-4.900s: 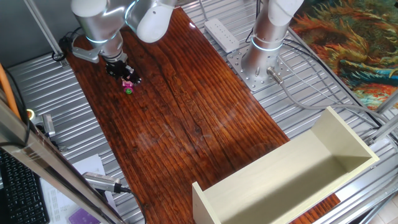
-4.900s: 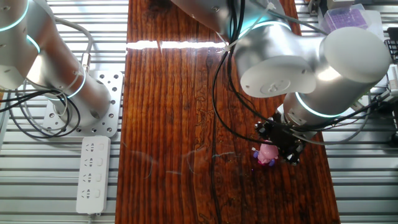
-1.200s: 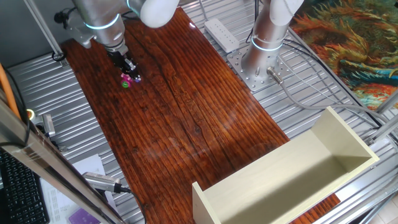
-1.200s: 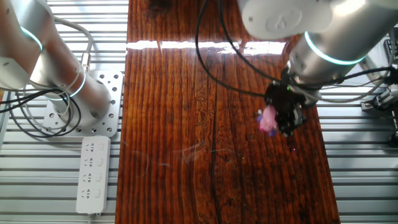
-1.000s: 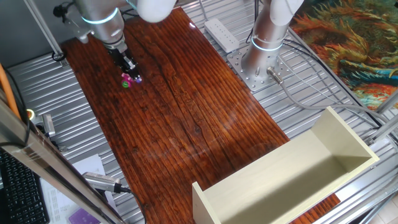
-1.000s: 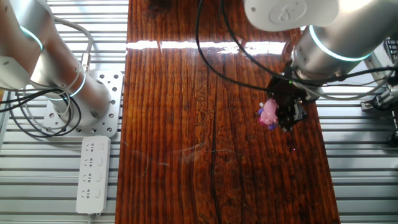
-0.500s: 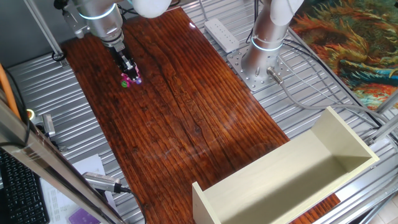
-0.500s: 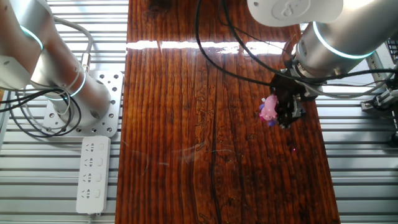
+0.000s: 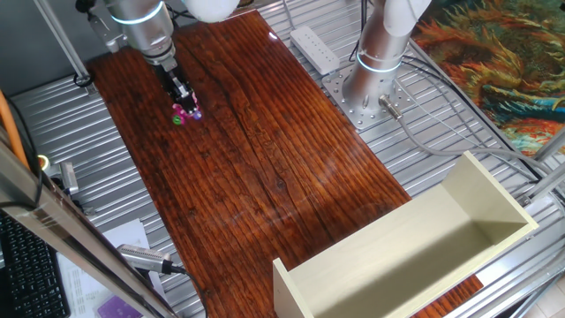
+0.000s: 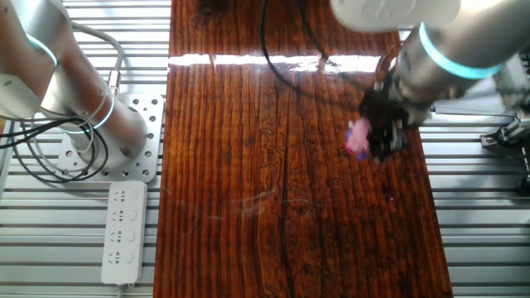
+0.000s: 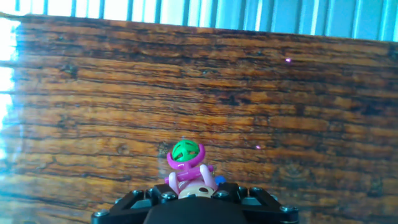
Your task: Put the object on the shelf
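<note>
The object [image 9: 185, 112], a tiny pink toy figure with purple and green bits, hangs above the wooden table at its far left end, held in my gripper [image 9: 182, 102]. From the other side the object [image 10: 358, 139] shows as a pink blur at the black gripper [image 10: 377, 136]. In the hand view the object [image 11: 185, 162] sticks out between the black jaws of the gripper [image 11: 189, 190], green ball end pointing away. The gripper is shut on it. The shelf [image 9: 494, 208], a big cream open box, lies at the near right end of the table.
The dark wooden table top [image 9: 265, 159] runs between metal slatted surfaces. A second silver arm's base [image 9: 375, 66] stands at the far right, with a white power strip [image 9: 316, 49] beside it. Cables [image 10: 50, 157] lie by that base in the other fixed view.
The gripper has lifted the object off the table and carried it much higher over the last second; it stays shut on it.
</note>
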Controlling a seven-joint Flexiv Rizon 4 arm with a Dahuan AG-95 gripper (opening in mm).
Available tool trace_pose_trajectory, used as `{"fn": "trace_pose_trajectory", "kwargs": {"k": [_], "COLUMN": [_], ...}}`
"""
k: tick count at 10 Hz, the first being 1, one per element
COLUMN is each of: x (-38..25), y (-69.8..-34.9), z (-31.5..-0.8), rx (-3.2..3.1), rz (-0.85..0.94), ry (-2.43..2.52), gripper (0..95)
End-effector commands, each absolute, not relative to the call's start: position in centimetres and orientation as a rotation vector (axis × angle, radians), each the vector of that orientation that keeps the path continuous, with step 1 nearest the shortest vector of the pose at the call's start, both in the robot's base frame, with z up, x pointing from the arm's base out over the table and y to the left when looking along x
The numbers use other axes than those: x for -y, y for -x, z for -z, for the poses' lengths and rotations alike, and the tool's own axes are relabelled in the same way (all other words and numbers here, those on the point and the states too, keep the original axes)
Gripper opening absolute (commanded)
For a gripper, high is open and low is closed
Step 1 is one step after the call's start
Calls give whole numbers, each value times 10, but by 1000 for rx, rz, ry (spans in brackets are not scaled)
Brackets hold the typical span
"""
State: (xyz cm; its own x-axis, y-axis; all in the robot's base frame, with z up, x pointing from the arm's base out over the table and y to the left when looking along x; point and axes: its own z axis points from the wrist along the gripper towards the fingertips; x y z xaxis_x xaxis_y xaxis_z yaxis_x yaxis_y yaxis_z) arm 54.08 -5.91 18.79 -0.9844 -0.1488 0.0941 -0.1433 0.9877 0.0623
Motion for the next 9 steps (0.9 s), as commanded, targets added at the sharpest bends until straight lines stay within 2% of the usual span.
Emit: {"fn": "trace_pose_trajectory", "kwargs": {"k": [1, 4, 9], "x": [33, -8, -16], "y": [-533, -515, -511], "z": [-203, -224, -227], "rx": [3005, 3001, 3000], "rz": [53, 37, 27], "ry": [-98, -32, -63], "gripper": [0, 0, 0]}}
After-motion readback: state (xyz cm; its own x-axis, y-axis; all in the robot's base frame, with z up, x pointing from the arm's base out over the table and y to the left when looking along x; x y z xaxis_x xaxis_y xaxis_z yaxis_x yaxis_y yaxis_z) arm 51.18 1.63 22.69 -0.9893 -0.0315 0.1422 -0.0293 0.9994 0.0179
